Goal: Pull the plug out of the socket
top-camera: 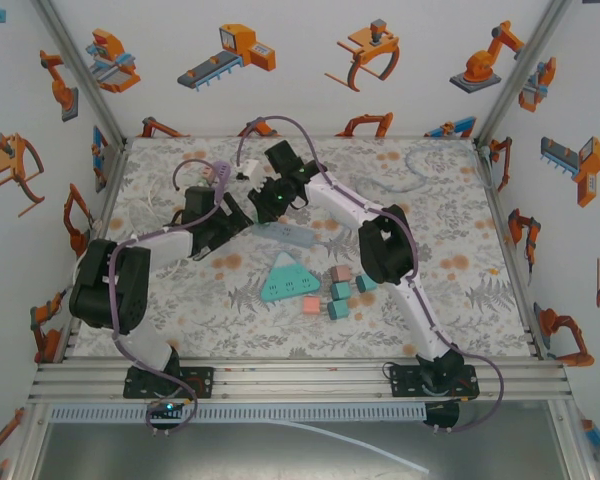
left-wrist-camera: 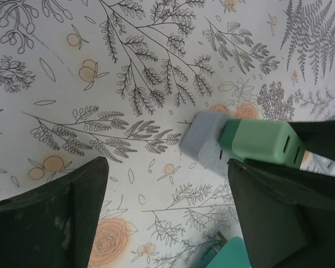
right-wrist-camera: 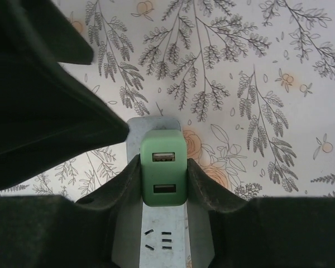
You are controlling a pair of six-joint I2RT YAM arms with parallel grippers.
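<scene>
Your right gripper [right-wrist-camera: 163, 167] sits closest to the lens in the right wrist view. Its two black fingers [right-wrist-camera: 207, 187] press against opposite sides of the green USB charger plug [right-wrist-camera: 163, 177], so it is clamped on that plug. You can see the plug's two USB ports facing the camera. The plug is seated in the grey power strip [right-wrist-camera: 156, 237], which runs lengthwise beneath the fingers and shows a set of socket slots nearer the wrist. That strip lies flat on the floral table cover [right-wrist-camera: 279, 111].

From the left wrist, your left gripper [left-wrist-camera: 166, 163] stands with its jaws well apart and grips nothing. The rounded end of the grey power strip, with the green plug on it, shows just beside the right-hand finger [left-wrist-camera: 273, 218]. You cannot tell whether that finger touches the strip. The other finger [left-wrist-camera: 50, 223] is well apart from it, over bare cover. At the bottom edge you can see a corner of the teal triangular power strip [left-wrist-camera: 229, 257].

In the overhead view both arms reach to the middle of the table and meet over the grey strip, the left from the left side and the right from the right side. The teal triangular strip lies just nearer to you. A loose group of small pink and teal blocks [top-camera: 340, 290] sits to its right.
</scene>
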